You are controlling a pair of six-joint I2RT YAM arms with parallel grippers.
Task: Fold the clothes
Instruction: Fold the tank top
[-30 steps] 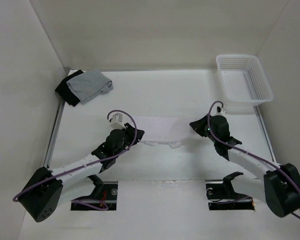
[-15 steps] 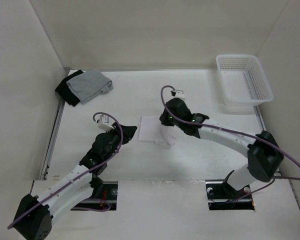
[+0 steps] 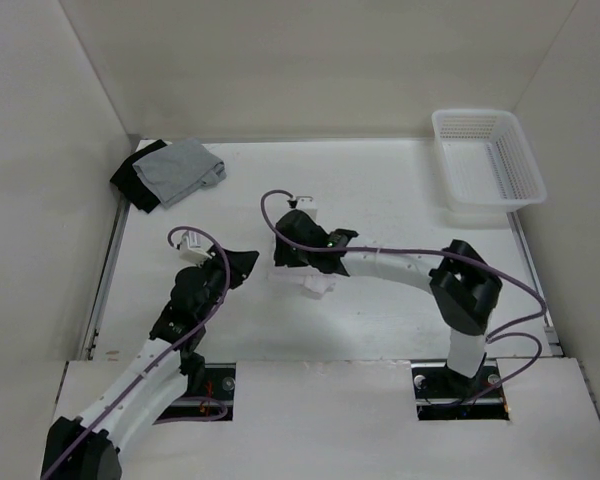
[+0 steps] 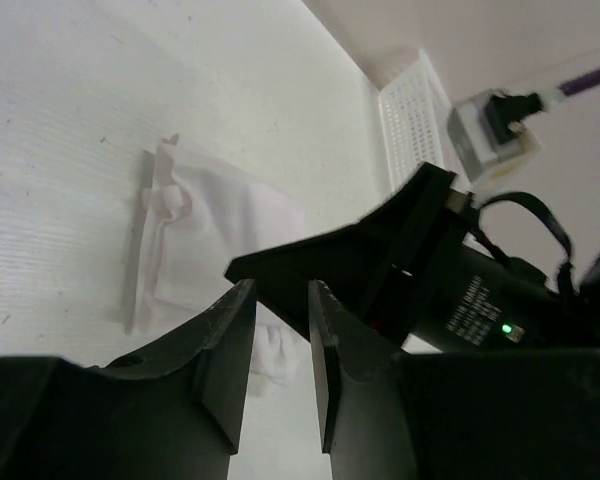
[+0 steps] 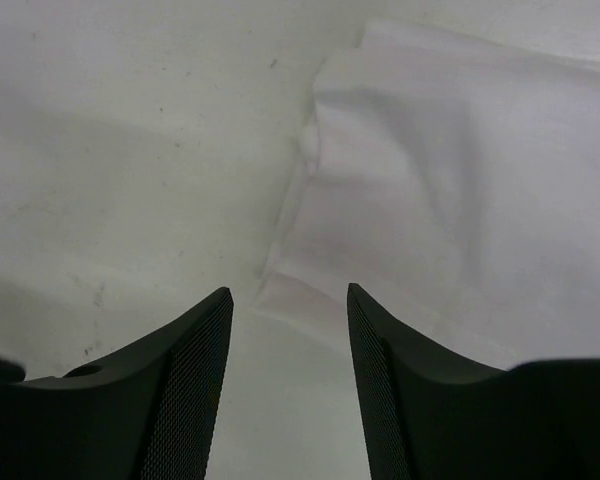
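Note:
The clothes (image 3: pixel 318 285) lie as a small folded white bundle at the table's middle, mostly covered in the top view by my right gripper (image 3: pixel 280 252). In the right wrist view the clothes (image 5: pixel 460 200) spread ahead and to the right of the right gripper (image 5: pixel 290 300), whose jaws stand open over a folded edge with nothing between them. My left gripper (image 3: pixel 248 262) sits just left of the bundle. The left wrist view has that gripper (image 4: pixel 282 325) narrowly open and empty, with the clothes (image 4: pixel 210 230) on the table beyond it, beside the black right gripper (image 4: pixel 380 265).
A grey folded garment (image 3: pixel 180 168) lies on a black one (image 3: pixel 132 180) at the back left corner. A white plastic basket (image 3: pixel 485 155) stands at the back right. White walls close in the table on three sides.
My right arm swept left across the table, carrying the fabric over into a smaller bundle, and its jaws opened. The left arm drew back toward the left and opened slightly.

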